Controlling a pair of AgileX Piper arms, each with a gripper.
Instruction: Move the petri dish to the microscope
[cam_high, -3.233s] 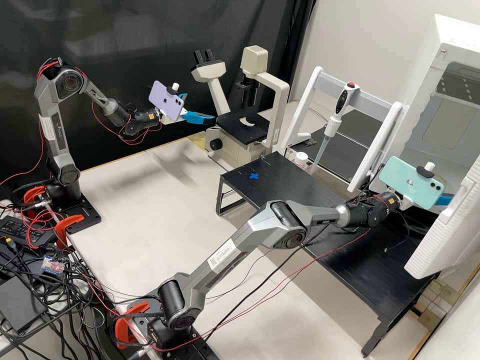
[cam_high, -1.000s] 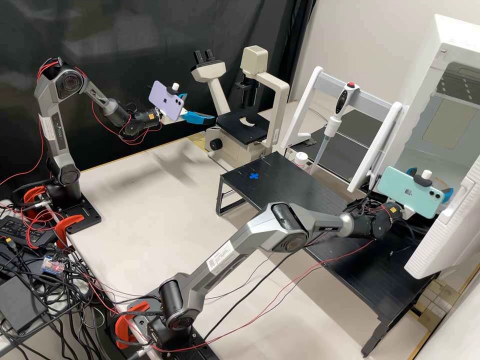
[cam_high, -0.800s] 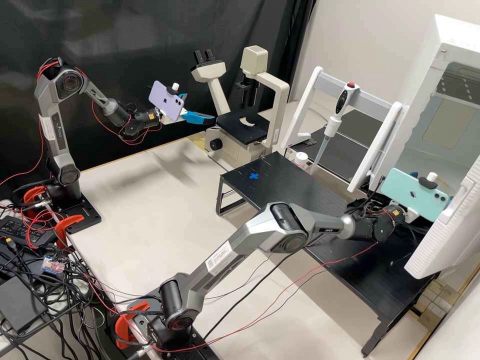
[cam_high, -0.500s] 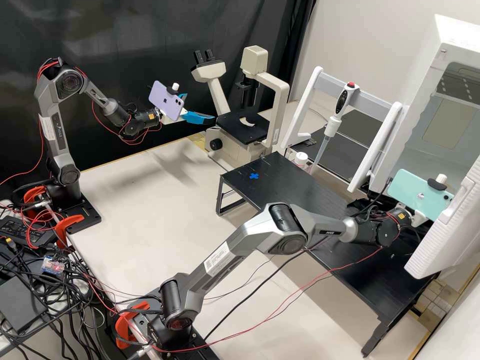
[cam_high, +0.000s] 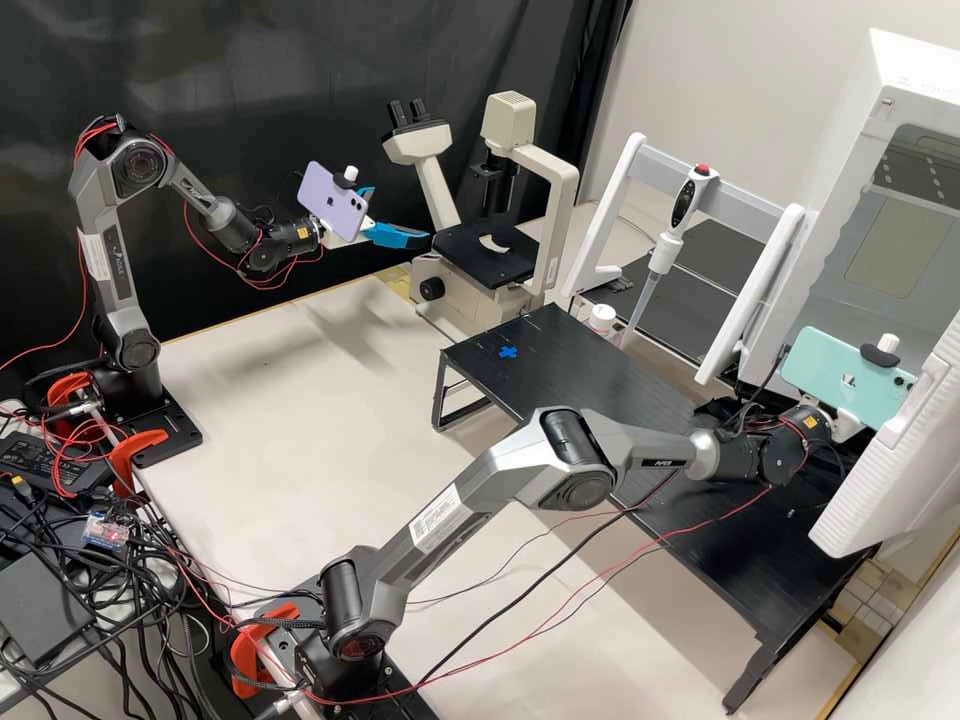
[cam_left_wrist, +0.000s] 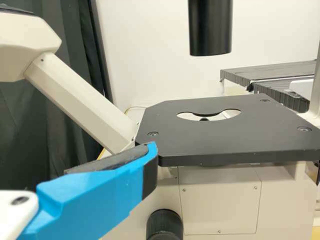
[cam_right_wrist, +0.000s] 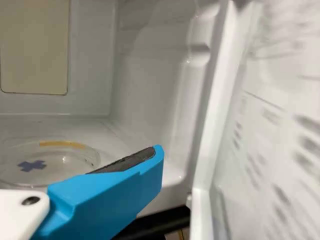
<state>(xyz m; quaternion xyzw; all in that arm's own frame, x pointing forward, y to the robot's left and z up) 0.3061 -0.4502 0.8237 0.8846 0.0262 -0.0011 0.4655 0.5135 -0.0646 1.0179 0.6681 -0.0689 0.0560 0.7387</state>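
"Sitting inside the white chamber (cam_high: 862, 165), right of frame: the petri dish (cam_right_wrist: 55, 162)."

"What else?"

"Left gripper (cam_high: 399, 215), upper left, and right gripper (cam_high: 847, 426), at right, both with fingers apart."

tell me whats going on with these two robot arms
The job is to get a petri dish over to the microscope, and it isn't picked up yet. The dish sits on the floor of the open white cabinet. The right claw is at the cabinet, open, with the dish ungripped. The left claw, also open, hangs beside the microscope, holding nothing.
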